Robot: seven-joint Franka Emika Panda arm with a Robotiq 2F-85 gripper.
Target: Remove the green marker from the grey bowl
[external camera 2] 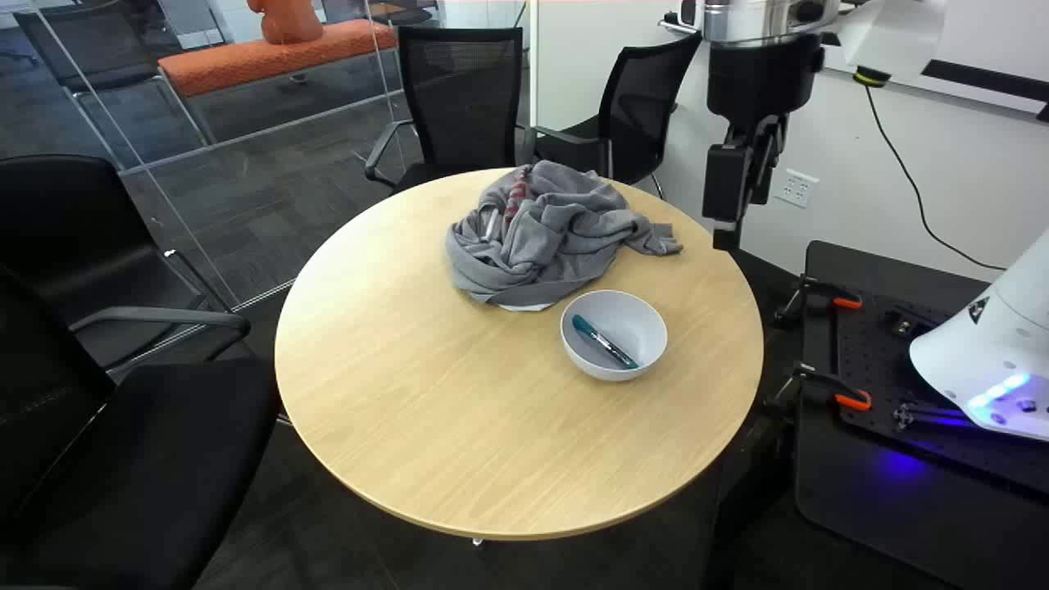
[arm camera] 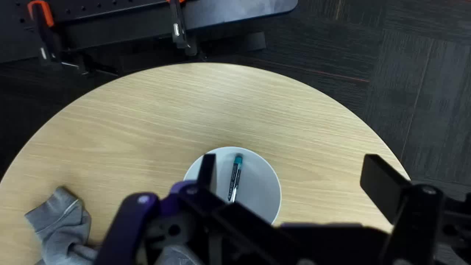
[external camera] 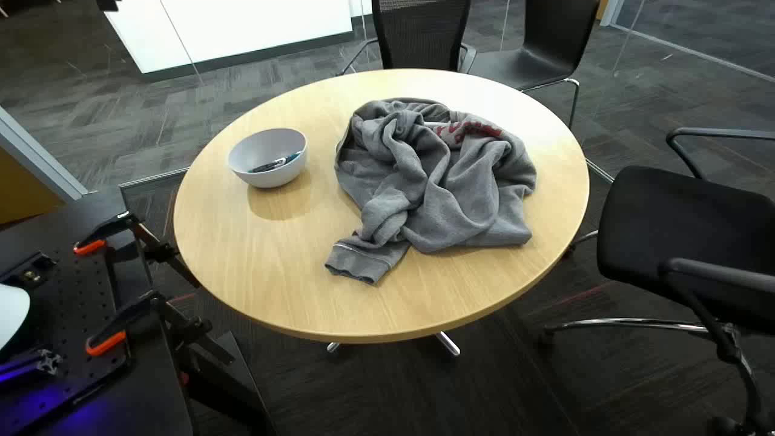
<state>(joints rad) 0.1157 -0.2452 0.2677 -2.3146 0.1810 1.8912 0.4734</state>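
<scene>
The green marker is teal-capped with a dark label. It lies slanted inside the bowl in both exterior views, marker [external camera: 280, 163] and marker [external camera 2: 605, 341], and in the wrist view [arm camera: 235, 178], its lower end hidden by my gripper. The light grey bowl [external camera: 269, 177] stands upright on the round table; it also shows in an exterior view [external camera 2: 650, 321] and the wrist view [arm camera: 262, 180]. My gripper [external camera 2: 726, 238] hangs well above the table, apart from the bowl. In the wrist view the gripper [arm camera: 290, 176] is wide open and empty, one finger overlapping the bowl's image.
A crumpled grey sweatshirt [external camera: 436, 181] lies on the round wooden table [external camera: 272, 260] beside the bowl; it also shows in an exterior view [external camera 2: 549, 233]. Black chairs [external camera: 684, 230] stand around the table. The robot's black base table [external camera 2: 885, 492] with orange-tipped clamps stands close to the table's edge.
</scene>
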